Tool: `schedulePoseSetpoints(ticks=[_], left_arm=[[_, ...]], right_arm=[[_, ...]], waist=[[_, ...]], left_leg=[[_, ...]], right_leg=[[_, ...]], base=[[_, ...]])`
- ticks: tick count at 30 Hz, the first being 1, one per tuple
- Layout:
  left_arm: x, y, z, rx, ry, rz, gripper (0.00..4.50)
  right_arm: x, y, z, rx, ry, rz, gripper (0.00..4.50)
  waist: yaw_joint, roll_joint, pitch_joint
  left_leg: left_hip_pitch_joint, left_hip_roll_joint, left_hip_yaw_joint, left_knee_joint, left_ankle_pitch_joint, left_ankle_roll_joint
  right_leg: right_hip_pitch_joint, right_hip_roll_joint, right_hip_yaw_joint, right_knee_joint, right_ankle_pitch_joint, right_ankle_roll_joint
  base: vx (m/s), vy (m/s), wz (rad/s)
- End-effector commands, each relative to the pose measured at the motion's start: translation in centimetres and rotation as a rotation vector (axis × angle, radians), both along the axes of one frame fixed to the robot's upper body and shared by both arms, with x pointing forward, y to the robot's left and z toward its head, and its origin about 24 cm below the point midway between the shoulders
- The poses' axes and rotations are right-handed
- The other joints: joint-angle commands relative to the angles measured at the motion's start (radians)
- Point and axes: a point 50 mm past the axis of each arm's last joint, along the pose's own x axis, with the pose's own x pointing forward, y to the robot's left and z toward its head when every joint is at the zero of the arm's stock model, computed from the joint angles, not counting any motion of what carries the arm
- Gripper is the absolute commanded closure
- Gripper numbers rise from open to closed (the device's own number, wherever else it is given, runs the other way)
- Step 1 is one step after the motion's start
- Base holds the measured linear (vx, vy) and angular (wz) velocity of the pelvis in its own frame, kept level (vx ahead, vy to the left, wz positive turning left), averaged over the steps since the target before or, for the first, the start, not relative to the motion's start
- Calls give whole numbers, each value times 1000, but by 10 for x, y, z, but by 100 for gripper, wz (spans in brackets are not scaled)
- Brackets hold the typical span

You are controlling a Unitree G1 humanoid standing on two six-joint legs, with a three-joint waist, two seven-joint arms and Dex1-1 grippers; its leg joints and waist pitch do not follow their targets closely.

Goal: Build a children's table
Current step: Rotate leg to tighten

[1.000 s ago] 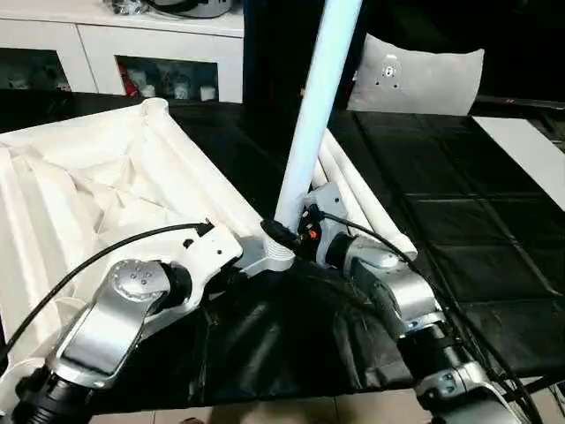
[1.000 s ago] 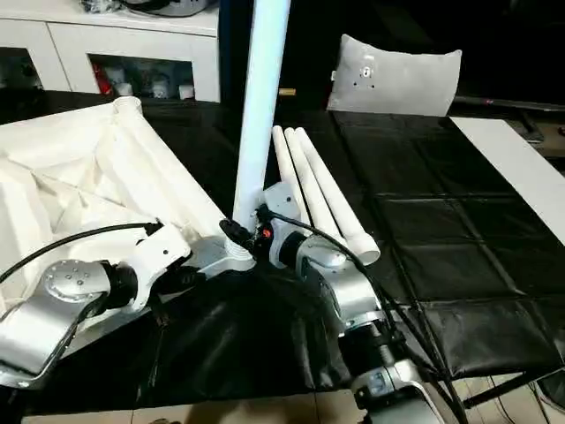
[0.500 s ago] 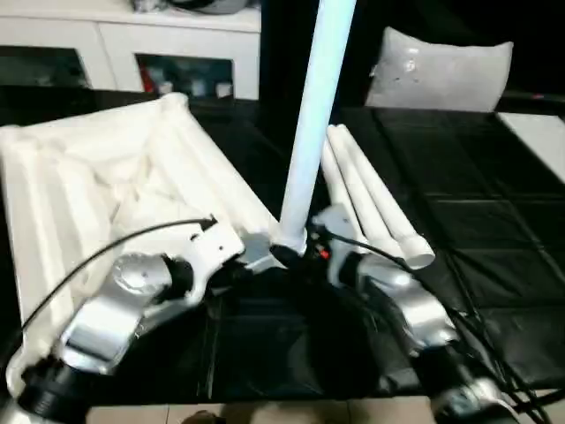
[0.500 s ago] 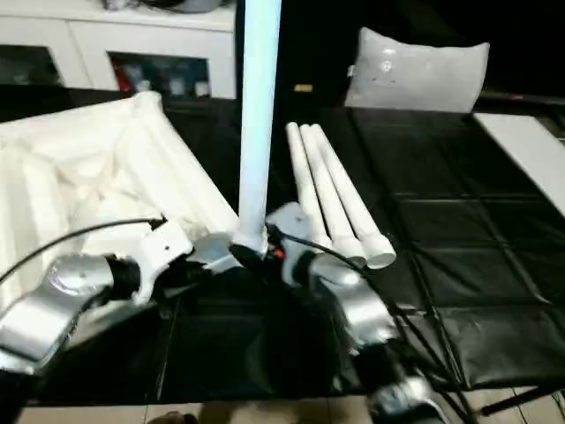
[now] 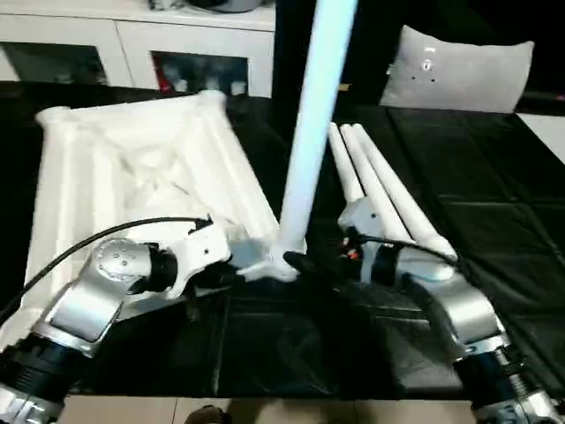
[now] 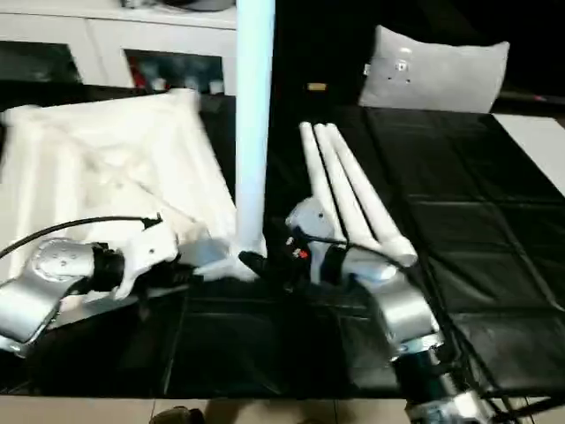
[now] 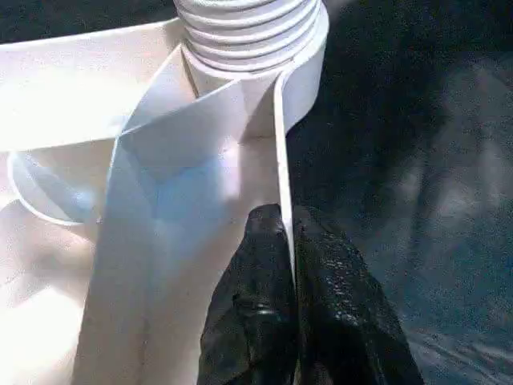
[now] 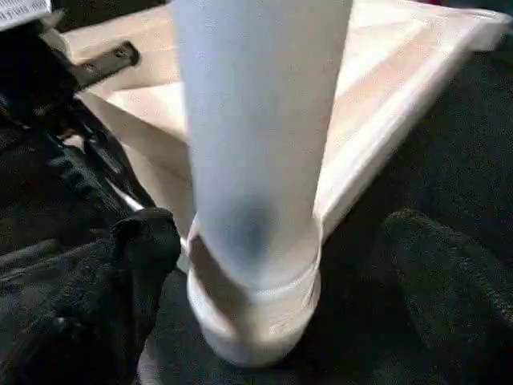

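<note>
The white plastic table top (image 5: 141,168) is laid upside down on a black, glossy, panelled sheet (image 5: 494,221), its ribbed underside turned upward and a round socket seen at each far corner. At the near corner of the top, an upright leg (image 5: 313,124), a smooth, pale, tapered tube, is stood in the corner socket (image 7: 252,36), whose collar is ringed with screw-like ridges. The thin edge wall of the top, just beside that socket, is pinched by the left gripper (image 7: 290,241): its two black, rough-textured fingers are pressed nearly together with the white wall between them. The right gripper (image 8: 264,273) is held spread wide around the foot of the upright leg, one black finger (image 8: 140,249) being seen on each side of the tube with a gap left between pad and plastic, so nothing is gripped by it. Three spare legs (image 5: 380,190), long white tubes with flared ends, are laid side by side and touching on the sheet, to the right of the upright one. A grey-white pillow (image 5: 459,66) and a white cabinet (image 5: 132,40) with glass doors are seen behind
</note>
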Motion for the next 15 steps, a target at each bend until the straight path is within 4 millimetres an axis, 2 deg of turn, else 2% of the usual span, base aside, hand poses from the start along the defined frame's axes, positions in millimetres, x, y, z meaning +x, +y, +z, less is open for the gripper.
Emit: schedulePoseSetpoints(ticks=[1, 6, 10, 11, 13, 15], left_arm=[[-1, -12, 10, 1, -37, -135, 450], [-3, -11, 9, 20, -22, -205, 450], [-2, -10, 9, 31, -21, -226, 450], [-2, -10, 9, 34, -22, -231, 450], [-1, -9, 9, 39, -23, -234, 450], [-1, -6, 9, 52, -24, -241, 450]], right_arm=[[1, 0, 7, -26, -17, 59, 3], [-5, 4, -1, -78, 24, 175, 3], [-7, 3, -5, -91, 58, 221, 3], [-6, 2, -8, -103, 73, 225, 3], [-6, 1, -9, -110, 87, 231, 19], [-6, 0, -11, -112, 106, 236, 33]], waist=[[-4, 24, -77], [-1, 23, -78], [0, 23, -79], [-2, 14, -79], [-2, 17, -79], [-5, 15, -80]], left_leg=[[43, 37, -6, -70, -228, -37], [43, 37, -5, -67, -230, -34], [42, 37, -6, -67, -217, -33], [42, 37, -4, -66, -215, -30], [39, 37, -5, -65, -205, -26], [39, 36, -5, -63, -199, -22]], right_leg=[[33, -54, 25, -61, 11, -233], [34, -58, 25, -60, -13, -233], [36, -57, 22, -56, 5, -241], [37, -57, 22, -57, 4, -243], [38, -60, 22, -55, 1, -247], [39, -59, 22, -56, -2, -248]], base=[[0, 0, 0], [0, 0, 0], [0, 0, 0], [0, 0, 0], [0, 0, 0], [0, 0, 0]])
